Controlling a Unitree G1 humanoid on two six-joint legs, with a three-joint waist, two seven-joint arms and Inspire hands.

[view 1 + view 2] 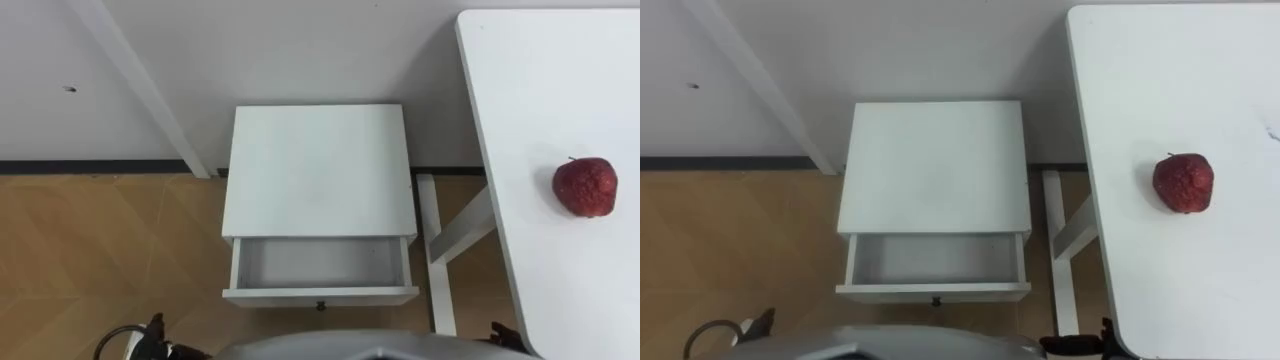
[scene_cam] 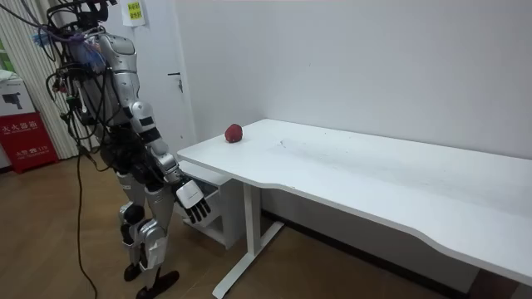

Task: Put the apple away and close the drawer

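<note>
**Apple on the table, drawer open**

The red apple (image 1: 585, 187) sits on the white table (image 1: 540, 80) at the right of the frame, not far from the table's left edge. Nothing touches it. In the room view the apple is close to the end of the table. The robot's right hand (image 2: 193, 202) hangs lower down and to the left of it, below the table top and well apart from the apple. The hand's fingers are loose and a little apart, and they point down. The hand holds nothing and touches nothing.

The drawer (image 1: 320, 262) is in the lower middle of the frame. It is pulled out, so its white inside shows. A small dark knob (image 1: 320, 305) sits on its front. The drawer belongs to a small white cabinet (image 1: 318, 170) that stands against the white wall (image 1: 300, 50), just left of the table's leg (image 1: 432, 250). The floor (image 1: 100, 250) is brown wood. The robot stands in front of the cabinet, at the room view's left.
</note>
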